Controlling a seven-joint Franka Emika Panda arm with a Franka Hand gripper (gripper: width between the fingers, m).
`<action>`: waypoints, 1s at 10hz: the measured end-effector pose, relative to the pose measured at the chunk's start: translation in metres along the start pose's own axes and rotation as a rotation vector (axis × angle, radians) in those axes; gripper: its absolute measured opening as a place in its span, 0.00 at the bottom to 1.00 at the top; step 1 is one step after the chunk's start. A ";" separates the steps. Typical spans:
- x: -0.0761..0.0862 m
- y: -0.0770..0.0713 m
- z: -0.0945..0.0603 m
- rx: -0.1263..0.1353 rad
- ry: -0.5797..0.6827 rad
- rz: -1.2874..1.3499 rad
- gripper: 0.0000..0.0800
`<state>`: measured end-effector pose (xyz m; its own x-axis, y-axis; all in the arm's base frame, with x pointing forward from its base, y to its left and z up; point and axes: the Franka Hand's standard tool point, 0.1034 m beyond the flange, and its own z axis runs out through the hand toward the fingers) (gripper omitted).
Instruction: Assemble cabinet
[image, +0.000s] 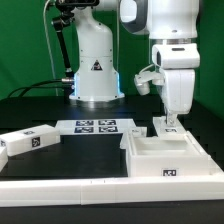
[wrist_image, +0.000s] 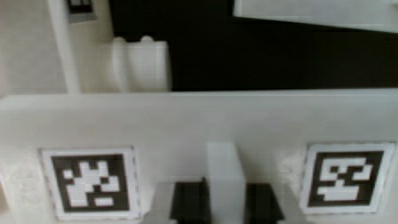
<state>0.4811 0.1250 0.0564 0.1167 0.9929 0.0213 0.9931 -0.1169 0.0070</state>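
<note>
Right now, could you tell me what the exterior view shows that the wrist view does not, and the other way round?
Exterior only: the arm's base, most of the marker board and a loose tagged part at the exterior view's left. Wrist only: two tags side by side on a white wall, and a round white piece beyond it. Both: the cabinet with the hand down at its wall, on the dark table.

The exterior view looks nearly level across the table (image: 30, 118) toward the arm's base (image: 96, 70) at eleven o'clock, from mid range. The wrist view faces the cabinet (wrist_image: 196, 120) very close; both share it.
</note>
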 end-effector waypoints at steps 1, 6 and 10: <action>0.000 0.001 0.000 -0.001 0.001 0.008 0.09; -0.001 0.025 0.001 -0.024 0.016 0.004 0.09; -0.002 0.055 0.000 -0.045 0.026 -0.014 0.09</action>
<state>0.5355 0.1167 0.0572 0.1020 0.9937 0.0472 0.9931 -0.1045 0.0525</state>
